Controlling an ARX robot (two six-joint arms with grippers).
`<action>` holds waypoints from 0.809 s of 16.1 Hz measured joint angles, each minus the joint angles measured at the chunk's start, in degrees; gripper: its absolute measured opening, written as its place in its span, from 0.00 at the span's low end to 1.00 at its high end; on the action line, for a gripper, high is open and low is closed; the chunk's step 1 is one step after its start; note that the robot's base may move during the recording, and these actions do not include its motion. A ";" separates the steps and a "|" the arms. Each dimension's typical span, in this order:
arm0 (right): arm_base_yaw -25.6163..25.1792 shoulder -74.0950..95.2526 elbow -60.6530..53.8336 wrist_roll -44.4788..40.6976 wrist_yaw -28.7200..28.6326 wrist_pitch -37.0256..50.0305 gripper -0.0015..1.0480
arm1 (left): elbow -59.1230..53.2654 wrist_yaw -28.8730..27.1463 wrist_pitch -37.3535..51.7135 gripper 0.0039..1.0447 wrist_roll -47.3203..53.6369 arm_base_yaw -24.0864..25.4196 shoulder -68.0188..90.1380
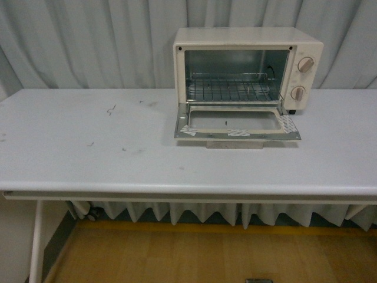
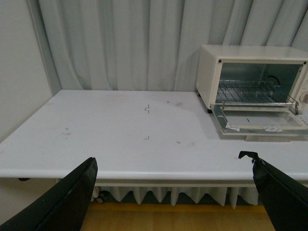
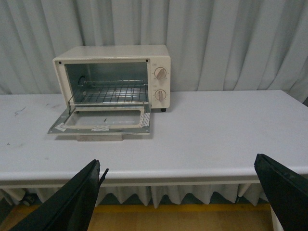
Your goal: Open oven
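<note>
- Black fingers of our left gripper and right gripper are spread wide, holding nothing, short of the table's near edge.
- We see the white table next, bare but for small dark marks.
- Farther back, right of centre, sits the oven, its door dropped flat, rack exposed.
- Behind hangs a pale curtain.

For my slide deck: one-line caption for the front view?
Cream toaster oven on a white table, door folded down flat, wire rack exposed; neither arm in view.
</note>
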 joint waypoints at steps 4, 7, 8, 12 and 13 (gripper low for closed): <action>0.00 0.00 0.00 0.00 0.00 0.00 0.94 | 0.00 0.00 0.00 0.94 -0.02 0.00 0.00; 0.00 0.00 0.00 0.00 -0.02 0.00 0.94 | 0.00 0.00 0.00 0.94 0.00 0.00 0.00; 0.00 0.00 0.00 0.00 -0.02 0.00 0.94 | 0.00 0.00 0.00 0.94 0.00 0.00 0.00; 0.00 0.00 0.00 0.00 0.00 0.00 0.94 | 0.00 0.00 0.00 0.94 0.00 0.00 0.00; 0.00 0.00 0.00 0.00 0.00 0.02 0.94 | 0.00 0.00 0.04 0.94 0.00 0.00 0.00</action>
